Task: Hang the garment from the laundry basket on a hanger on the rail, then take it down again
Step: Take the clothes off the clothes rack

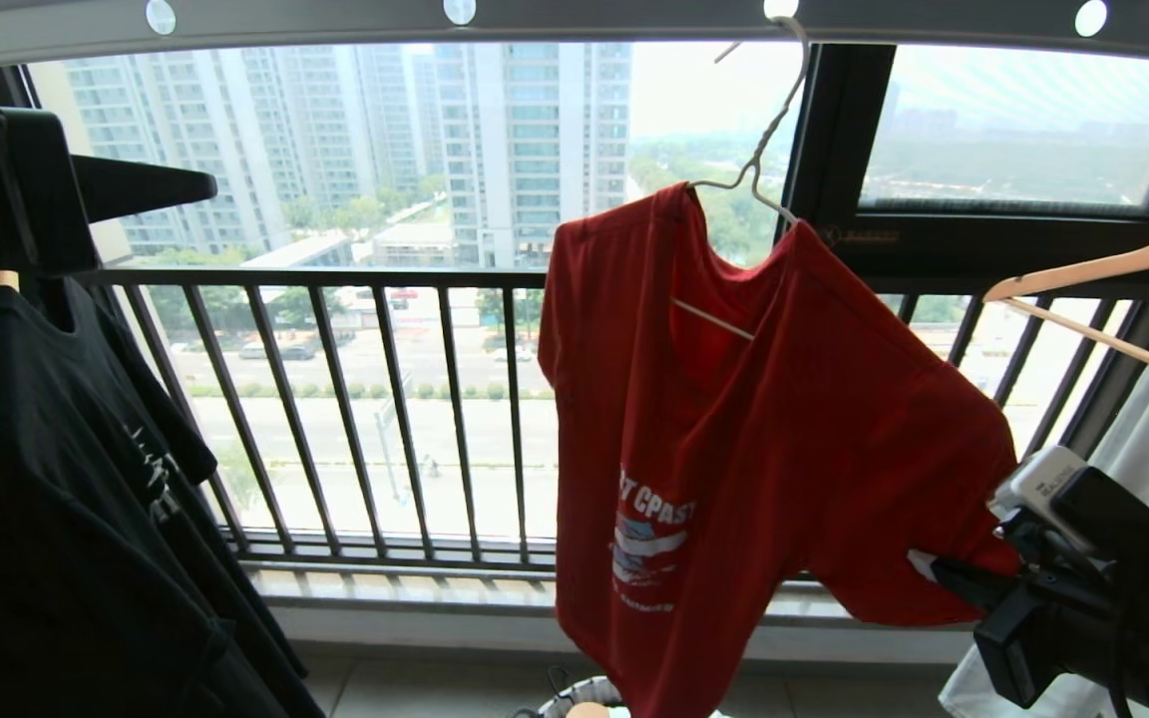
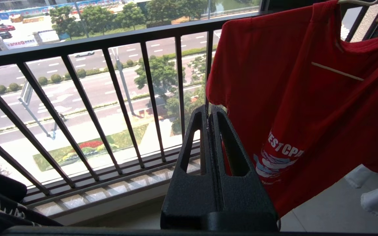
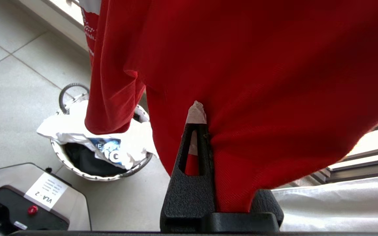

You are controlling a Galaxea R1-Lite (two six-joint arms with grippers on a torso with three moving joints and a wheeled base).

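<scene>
hanging from the rail point(image 1: 634, 25) on the hanger point(image 1: 769, 125), the garment point(image 1: 754, 429) is already out of the laundry basket point(image 3: 77, 165), so the first half of the task looks done. the hanger sits tilted, its hook over the rail. the right gripper point(image 3: 199, 131) is pinched tight on the lower hem of the shirt, drawing that corner out to the side, which reads as straightening it on the hanger. the left gripper point(image 2: 209, 113) waits beside the shirt with jaws pressed together, empty. straightening and letting go are left.

One red shirt point(image 1: 774, 439), two wooden hangers point(image 1: 1098, 269).
</scene>
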